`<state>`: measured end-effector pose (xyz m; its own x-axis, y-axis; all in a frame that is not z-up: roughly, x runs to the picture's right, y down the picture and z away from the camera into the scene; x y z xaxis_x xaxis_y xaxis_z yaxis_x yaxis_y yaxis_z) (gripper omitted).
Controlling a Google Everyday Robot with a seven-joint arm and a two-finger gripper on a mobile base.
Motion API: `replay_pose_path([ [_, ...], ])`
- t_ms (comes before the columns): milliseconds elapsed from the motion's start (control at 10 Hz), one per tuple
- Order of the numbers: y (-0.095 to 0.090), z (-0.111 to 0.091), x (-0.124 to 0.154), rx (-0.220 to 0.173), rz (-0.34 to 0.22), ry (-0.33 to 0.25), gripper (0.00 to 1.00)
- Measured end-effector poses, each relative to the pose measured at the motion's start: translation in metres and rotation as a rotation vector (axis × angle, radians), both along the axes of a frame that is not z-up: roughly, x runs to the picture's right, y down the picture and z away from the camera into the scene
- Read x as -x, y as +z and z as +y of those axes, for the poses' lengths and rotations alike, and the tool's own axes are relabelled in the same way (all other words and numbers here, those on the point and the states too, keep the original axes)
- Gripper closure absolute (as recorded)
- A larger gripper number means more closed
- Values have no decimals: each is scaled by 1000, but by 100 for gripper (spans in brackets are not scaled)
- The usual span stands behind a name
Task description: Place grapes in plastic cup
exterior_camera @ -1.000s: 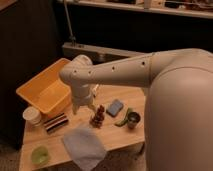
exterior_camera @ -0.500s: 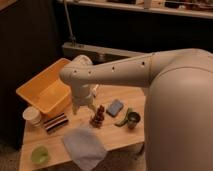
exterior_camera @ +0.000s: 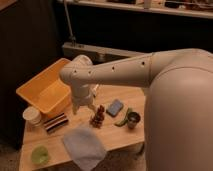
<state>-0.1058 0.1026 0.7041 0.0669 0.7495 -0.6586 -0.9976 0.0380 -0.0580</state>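
The grapes (exterior_camera: 97, 117), a small dark red-purple bunch, lie on the wooden table (exterior_camera: 115, 135) near its middle. The plastic cup (exterior_camera: 40, 155), low, wide and light green, stands at the table's front left corner, well away from the grapes. My gripper (exterior_camera: 83, 107) hangs from the white arm just left of the grapes and well above the table, fingers pointing down. Nothing shows between the fingers.
A yellow bin (exterior_camera: 44, 92) sits at the back left. A white ridged cup (exterior_camera: 33, 116) and a dark striped packet (exterior_camera: 56, 122) are left of the gripper. A grey cloth (exterior_camera: 83, 146) lies in front. A blue sponge (exterior_camera: 115, 107), a green item (exterior_camera: 122, 120) and a dark metal cup (exterior_camera: 133, 120) are right.
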Motion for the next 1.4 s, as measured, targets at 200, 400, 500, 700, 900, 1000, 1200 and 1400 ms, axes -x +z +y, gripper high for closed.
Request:
replay_pose_path([
  [200,11,5,-12,16,32,43,35],
  [400,37,19,-30,33,54,113,35],
  [500,51,27,-33,41,50,150,35],
  [700,73,40,-48,65,46,224,35],
  [900,94,57,-50,74,35,263,35],
  [1000,102,63,-51,82,43,269,35],
  [1200,109,70,-49,100,55,274,35],
  [1400,102,70,-46,117,67,256,35],
])
